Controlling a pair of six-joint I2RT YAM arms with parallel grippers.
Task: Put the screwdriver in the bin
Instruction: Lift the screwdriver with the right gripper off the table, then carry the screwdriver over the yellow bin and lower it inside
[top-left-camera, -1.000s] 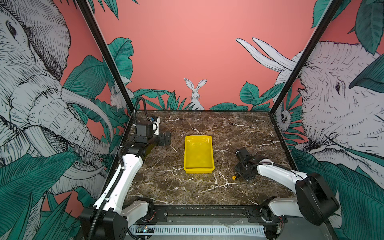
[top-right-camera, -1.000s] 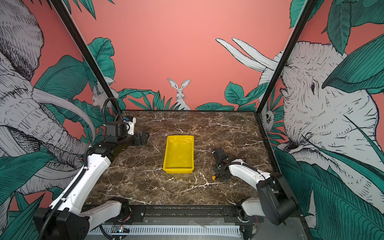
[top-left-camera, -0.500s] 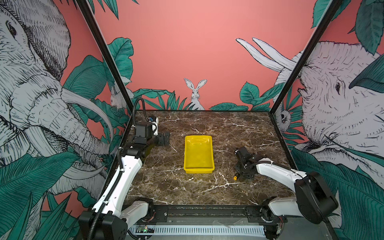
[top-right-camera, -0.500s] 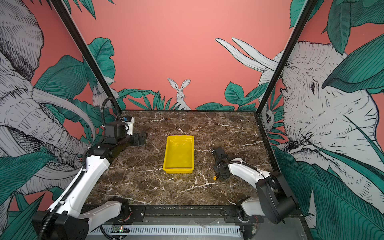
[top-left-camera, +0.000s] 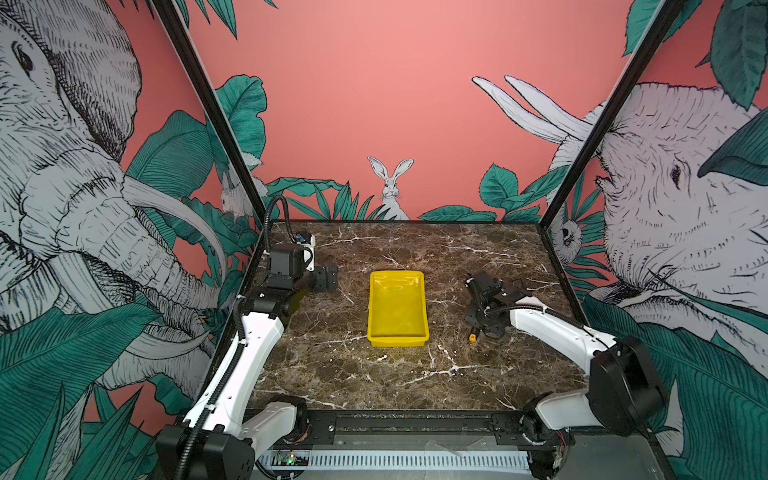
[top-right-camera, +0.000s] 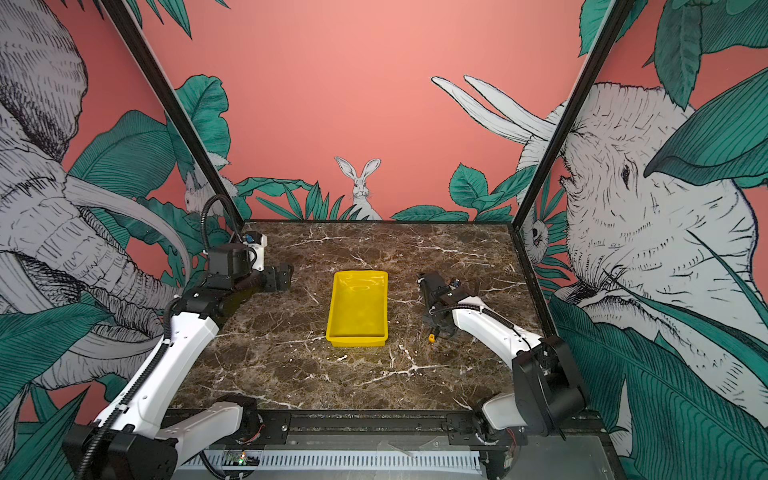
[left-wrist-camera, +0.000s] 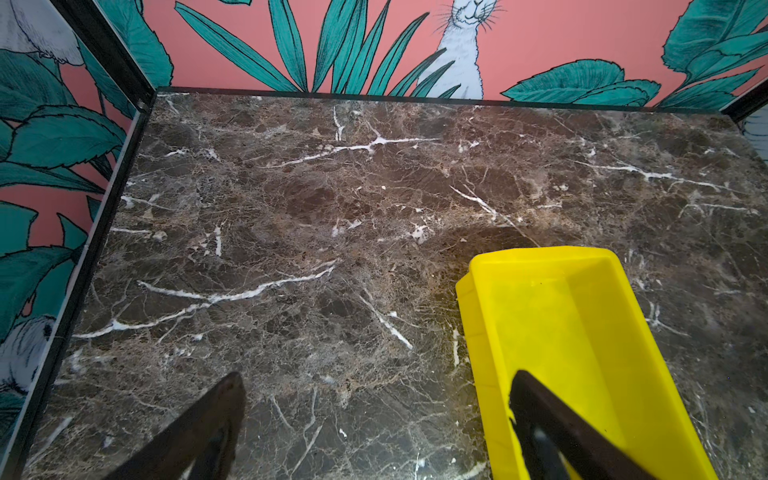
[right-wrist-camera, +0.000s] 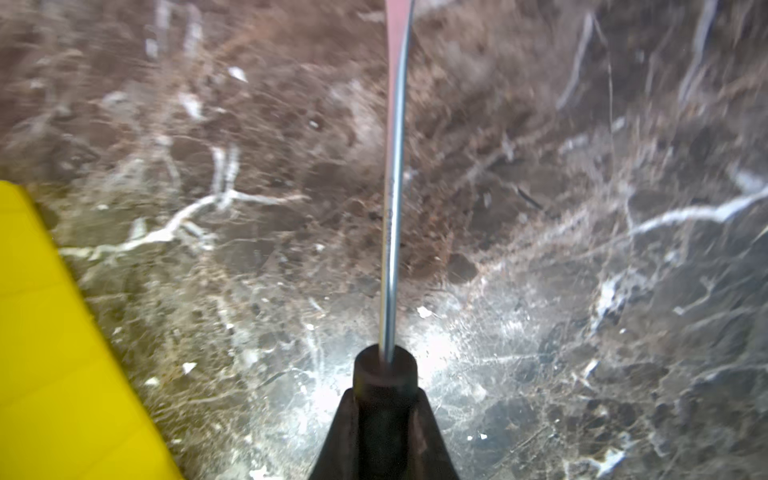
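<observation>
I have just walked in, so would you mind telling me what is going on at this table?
The right gripper has its fingers closed on the black handle of the screwdriver, low over the table to the right of the bin. The bin is empty, so the screwdriver is not yet in it. Whether the tool has left the table is hard to tell. The left gripper hangs open and empty beside the bin's far left corner.
</observation>
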